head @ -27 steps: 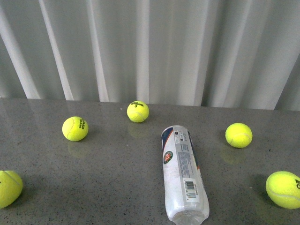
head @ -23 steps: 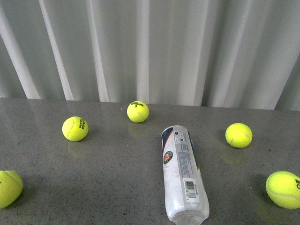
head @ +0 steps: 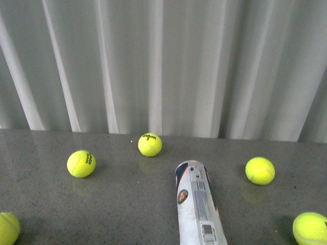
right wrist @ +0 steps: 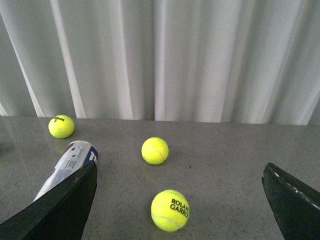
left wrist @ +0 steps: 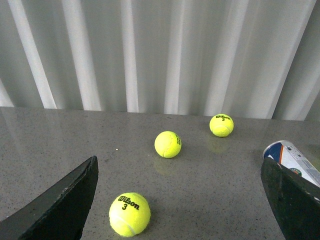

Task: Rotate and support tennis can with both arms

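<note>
Your tennis can (head: pixel 198 204) lies on its side on the grey table (head: pixel 127 204), low in the front view at about 5 o'clock. Its far end points to 12 and its near end is cut off by the frame. You cannot tell what is inside it. The label is white with a navy band at the far end, a round badge and a barcode. Loose balls sit apart from it, one (head: pixel 149 144) at 11 o'clock and another (head: pixel 259 170) at 3 o'clock. Your left gripper (left wrist: pixel 178 172) is spread wide with nothing between its fingers. The right gripper (right wrist: pixel 180 170) is spread just as wide and grips nothing.
</note>
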`<act>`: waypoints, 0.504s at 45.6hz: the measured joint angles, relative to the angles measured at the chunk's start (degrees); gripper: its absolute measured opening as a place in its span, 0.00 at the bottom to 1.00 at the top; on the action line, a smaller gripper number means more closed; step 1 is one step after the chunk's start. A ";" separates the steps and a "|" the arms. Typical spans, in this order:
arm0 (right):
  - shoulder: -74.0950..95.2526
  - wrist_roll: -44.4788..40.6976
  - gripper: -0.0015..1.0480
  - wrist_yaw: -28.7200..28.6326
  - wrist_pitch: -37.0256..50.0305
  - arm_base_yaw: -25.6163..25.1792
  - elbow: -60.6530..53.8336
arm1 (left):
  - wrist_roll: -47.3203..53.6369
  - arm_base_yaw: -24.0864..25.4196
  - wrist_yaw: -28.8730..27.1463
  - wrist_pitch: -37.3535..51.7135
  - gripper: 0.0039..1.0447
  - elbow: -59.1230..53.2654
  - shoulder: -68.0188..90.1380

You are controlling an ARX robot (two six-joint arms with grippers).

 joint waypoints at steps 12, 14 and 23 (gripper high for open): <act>0.00 0.00 0.93 0.00 0.00 0.00 0.00 | 0.00 0.00 0.00 0.00 0.94 0.00 0.00; 0.00 0.00 0.93 0.00 0.00 0.00 0.00 | 0.00 0.00 0.00 0.00 0.94 0.00 0.00; 0.00 0.00 0.93 0.00 0.00 0.00 0.00 | 0.00 0.00 0.00 0.00 0.94 0.00 0.00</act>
